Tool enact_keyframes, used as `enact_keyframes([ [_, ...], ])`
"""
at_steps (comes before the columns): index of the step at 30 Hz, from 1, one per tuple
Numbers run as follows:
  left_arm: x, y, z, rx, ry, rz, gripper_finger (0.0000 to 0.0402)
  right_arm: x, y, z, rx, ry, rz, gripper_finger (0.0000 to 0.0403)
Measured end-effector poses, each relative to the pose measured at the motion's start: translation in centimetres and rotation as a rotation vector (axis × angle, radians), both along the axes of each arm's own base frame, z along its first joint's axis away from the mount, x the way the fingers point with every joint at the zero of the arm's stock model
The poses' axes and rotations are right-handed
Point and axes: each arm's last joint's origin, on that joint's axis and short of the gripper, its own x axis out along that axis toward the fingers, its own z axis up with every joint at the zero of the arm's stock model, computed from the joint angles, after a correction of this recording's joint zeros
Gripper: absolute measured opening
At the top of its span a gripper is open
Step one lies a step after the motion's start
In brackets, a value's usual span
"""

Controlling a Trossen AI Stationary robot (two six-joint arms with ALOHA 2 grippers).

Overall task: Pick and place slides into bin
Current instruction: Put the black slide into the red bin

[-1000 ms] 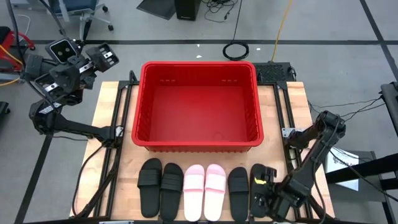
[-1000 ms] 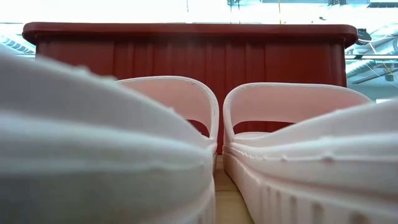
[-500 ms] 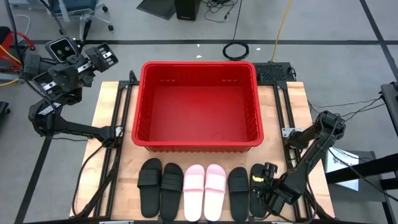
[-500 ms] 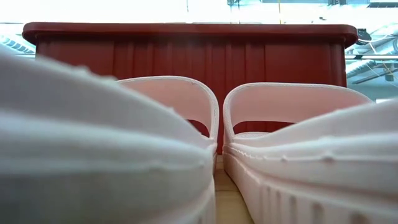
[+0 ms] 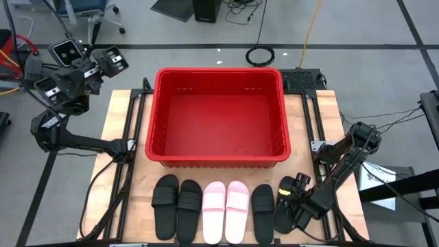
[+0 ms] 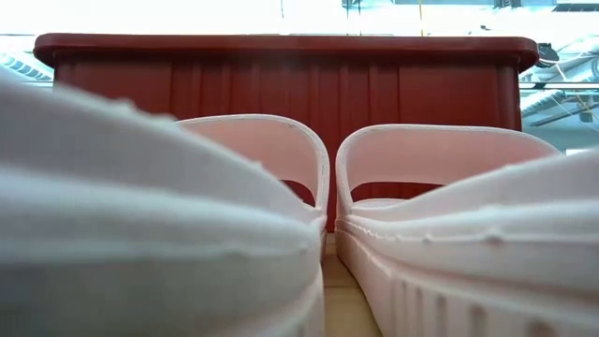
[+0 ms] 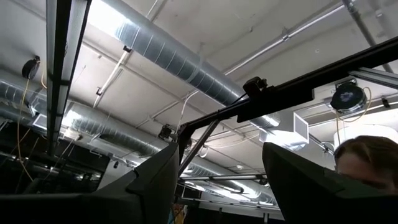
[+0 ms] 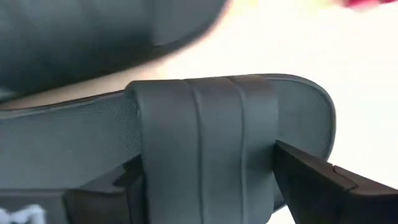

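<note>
Six slides lie sole-down in a row near the table's front edge: two black ones, two pink ones, then two more black ones. The pink pair fills the low view. Behind the row stands the red bin, with nothing in it. My right gripper is low over the rightmost black slide, pointing down, open, with that slide's strap between its fingers. My left gripper is raised beyond the table's far left corner, open and pointing at the ceiling. My right gripper comes from above with one finger on each side of the strap of the rightmost black slide, and the strap runs across the gap. Whether the fingers touch the strap I cannot tell. The slide lies flat on the table.
The bin's near wall rises just behind the slides' toes. Bare wooden table shows to the left of the row. A person's head shows in the left wrist view, beyond the table.
My right gripper has sunk toward the rightmost black slide and shifted a little toward the bin, tipping more steeply downward. That slide has shifted a little toward the bin; the other slides and the bin have stayed where they were.
</note>
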Motion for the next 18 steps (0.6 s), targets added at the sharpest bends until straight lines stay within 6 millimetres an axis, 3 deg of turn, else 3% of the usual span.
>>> enact_keyframes([
  [18,0.18,0.08,-0.05,0.019,-0.007,0.041,0.0241,0.18,0.0,-0.12,0.034,-0.012,-0.008,0.005],
])
